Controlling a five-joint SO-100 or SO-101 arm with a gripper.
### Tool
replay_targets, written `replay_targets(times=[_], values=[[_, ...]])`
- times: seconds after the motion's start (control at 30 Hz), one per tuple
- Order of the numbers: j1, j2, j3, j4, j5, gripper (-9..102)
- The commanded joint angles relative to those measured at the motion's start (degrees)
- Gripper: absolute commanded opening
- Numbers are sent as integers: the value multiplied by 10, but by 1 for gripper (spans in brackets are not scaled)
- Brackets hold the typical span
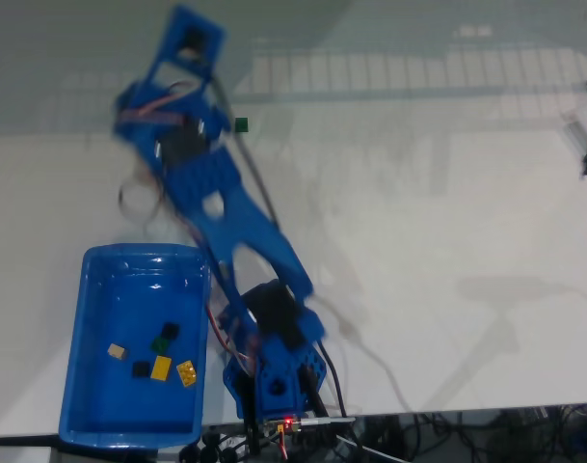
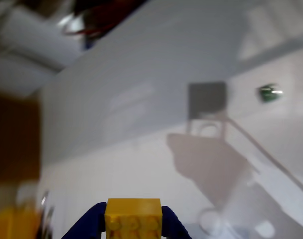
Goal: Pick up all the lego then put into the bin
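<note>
In the wrist view my gripper (image 2: 134,221) is shut on a yellow lego brick (image 2: 134,219), its blue fingers (image 2: 86,226) pressing on both sides of it. A dark green lego (image 2: 268,92) lies on the white table ahead, to the upper right. In the fixed view the blue arm is motion-blurred and stretched toward the far side, with the gripper (image 1: 192,43) at the top and the green lego (image 1: 241,123) just right of the arm. The blue bin (image 1: 93,289) sits at the lower left. It holds several legos, among them yellow (image 1: 161,367), tan (image 1: 116,352) and black (image 1: 141,367) ones.
The arm's base (image 1: 274,381) stands at the near table edge right beside the bin, with cables (image 1: 370,449) trailing along the front. White table top (image 1: 438,241) spreads to the right. A brown blurred shape (image 2: 14,134) sits at the left of the wrist view.
</note>
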Motion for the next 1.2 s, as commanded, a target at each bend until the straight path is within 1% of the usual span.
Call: replay_targets(times=[0.0, 0.1, 0.2, 0.3, 0.37, 0.43, 0.47, 0.57, 0.7, 0.8, 0.93, 1.0, 1.07, 1.1, 1.17], values=[[-177, 94, -4, 81, -34, 1], [-338, 126, 26, 170, -65, 2], [-454, 132, 76, 241, -78, 1], [-506, 120, 127, 263, -83, 1], [-512, 105, 159, 258, -95, 1], [-512, 99, 182, 250, -102, 4], [-511, 99, 186, 249, -104, 6], [-500, 102, 187, 250, -104, 21], [-489, 99, 187, 249, -103, 35], [-476, 98, 185, 247, -104, 40], [-433, 90, 172, 229, -98, 39], [-373, 76, 136, 229, -105, 39], [-283, 64, 89, 210, -101, 39], [-232, 60, 69, 194, -98, 39], [-125, 54, 43, 132, -67, 38]])
